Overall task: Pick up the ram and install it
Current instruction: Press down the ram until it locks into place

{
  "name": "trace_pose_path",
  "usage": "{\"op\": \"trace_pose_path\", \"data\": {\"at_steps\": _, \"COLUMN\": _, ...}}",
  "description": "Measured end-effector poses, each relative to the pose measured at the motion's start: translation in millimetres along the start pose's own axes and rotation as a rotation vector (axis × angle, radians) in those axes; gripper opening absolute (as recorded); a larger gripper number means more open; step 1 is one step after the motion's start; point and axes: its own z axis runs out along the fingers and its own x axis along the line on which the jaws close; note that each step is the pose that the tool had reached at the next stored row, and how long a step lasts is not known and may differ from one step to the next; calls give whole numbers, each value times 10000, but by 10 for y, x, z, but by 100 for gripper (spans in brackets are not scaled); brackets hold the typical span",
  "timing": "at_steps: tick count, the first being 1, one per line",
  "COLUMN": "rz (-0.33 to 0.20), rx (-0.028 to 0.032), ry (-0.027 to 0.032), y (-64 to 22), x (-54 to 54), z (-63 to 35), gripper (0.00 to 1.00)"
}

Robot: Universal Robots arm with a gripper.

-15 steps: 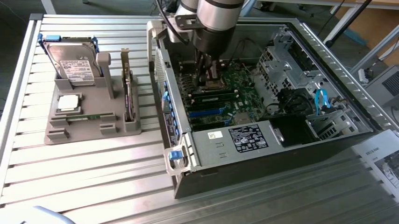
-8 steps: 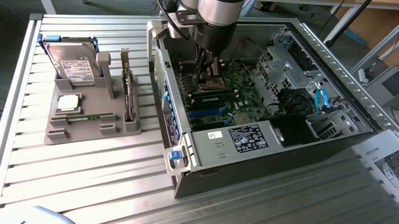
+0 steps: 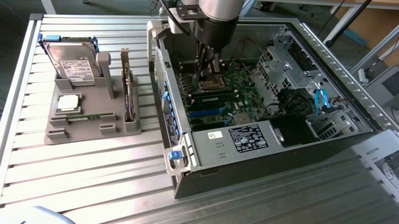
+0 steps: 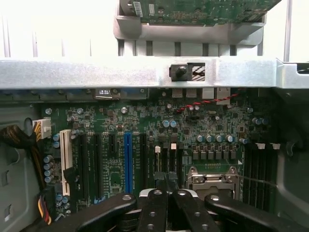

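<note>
- Gripper (image 3: 210,74) hangs inside the open PC case (image 3: 324,51), low over the motherboard (image 3: 231,93); fingers are clenched together w/ nothing visible between them.
- Wrist view: gripper (image 4: 166,178) tips sit closed just above the dark slots beside the CPU socket (image 4: 212,176); blue slot (image 4: 127,162) is off to one side.
- Ram (image 3: 84,117) stands on its long edge in the grey holder (image 3: 81,133) on the table (image 3: 93,177), outside the case and well apart from the gripper.
- Its long axis runs approx. along the exterior view's left-right; it shows as a thin green strip.
- A 2nd green stick (image 3: 215,96) sits on the motherboard near the socket, long axis also roughly left-right; can't tell if fully seated.
- Holder also carries a hard drive (image 3: 72,63) upright at the back, a silver processor chip (image 3: 68,102) and an expansion card (image 3: 129,93) on edge.
</note>
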Motion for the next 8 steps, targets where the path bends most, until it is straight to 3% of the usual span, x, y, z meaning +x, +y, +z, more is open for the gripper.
{"op": "trace_pose_path", "data": {"at_steps": 8, "rz": 0, "rx": 0, "ry": 3, "y": -3, "x": -2, "z": -78, "gripper": 10}}
